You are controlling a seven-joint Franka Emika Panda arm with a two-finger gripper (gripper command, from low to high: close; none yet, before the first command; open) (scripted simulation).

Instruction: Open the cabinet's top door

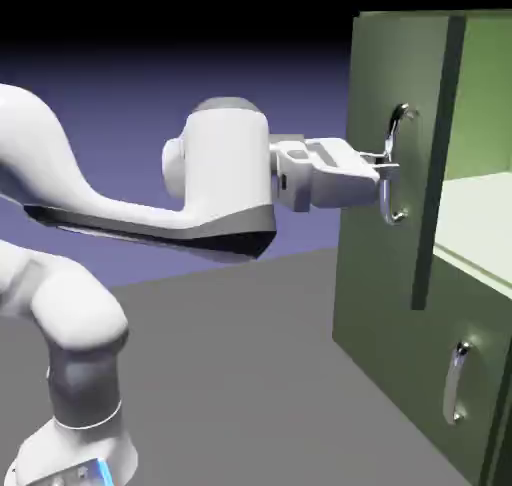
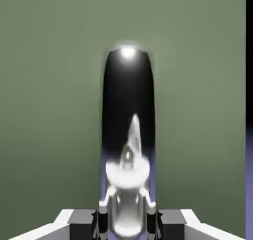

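One gripper (image 1: 383, 164) has its two fingertips closed on the long curved silver handle (image 1: 388, 189), as we see it. Our top door (image 1: 395, 114) stands partly open at the upper front of the olive-green cabinet (image 1: 390, 344), toward the exterior view's right, and we can see the pale shelf (image 1: 480, 219) behind it.

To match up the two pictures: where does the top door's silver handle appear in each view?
Exterior view: right of center, upright on the top door, the handle between the gripper's fingers.
Hand view: middle, running down to the bottom edge.
Shared landmark: the green door panel behind it.
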